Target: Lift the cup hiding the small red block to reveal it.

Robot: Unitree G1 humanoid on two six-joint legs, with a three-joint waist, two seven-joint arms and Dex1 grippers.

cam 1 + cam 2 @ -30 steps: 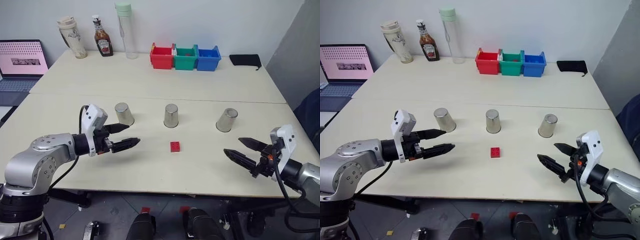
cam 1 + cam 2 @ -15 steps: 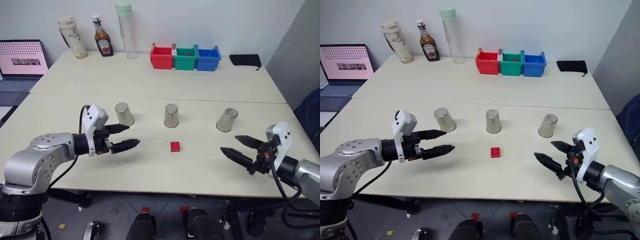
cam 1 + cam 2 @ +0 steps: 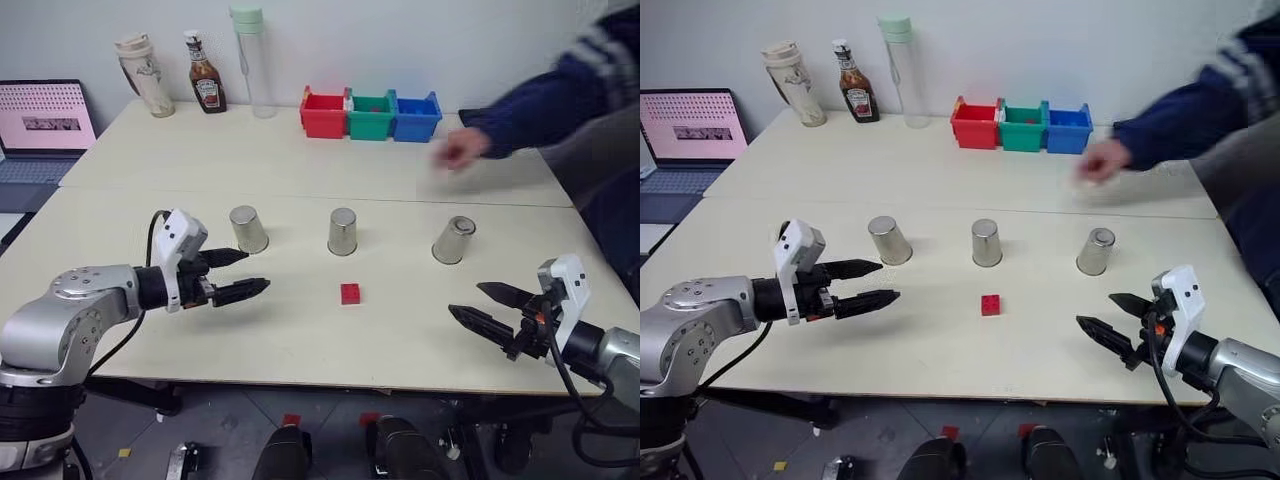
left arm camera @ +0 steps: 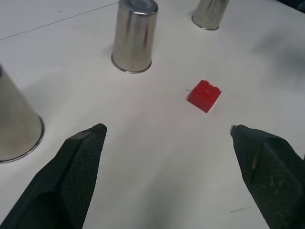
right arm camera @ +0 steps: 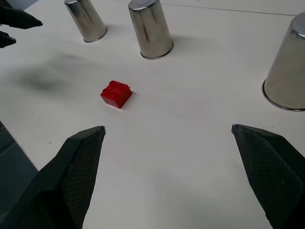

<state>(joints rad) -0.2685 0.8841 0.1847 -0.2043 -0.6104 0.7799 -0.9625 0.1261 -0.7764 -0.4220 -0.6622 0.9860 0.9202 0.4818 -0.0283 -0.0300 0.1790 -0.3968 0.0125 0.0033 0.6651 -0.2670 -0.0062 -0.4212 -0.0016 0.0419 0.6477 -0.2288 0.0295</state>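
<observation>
While both grippers, left and right, hover spread and empty, we risk a person's hand at 2 o'clock reaching the steel cups; red block sits uncovered.

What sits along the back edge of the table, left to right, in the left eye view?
Beige tumbler → sauce bottle → clear bottle → red bin → green bin → blue bin → person's hand.

Cream table — three inverted cups, red block, bins, perhaps bottles
</observation>
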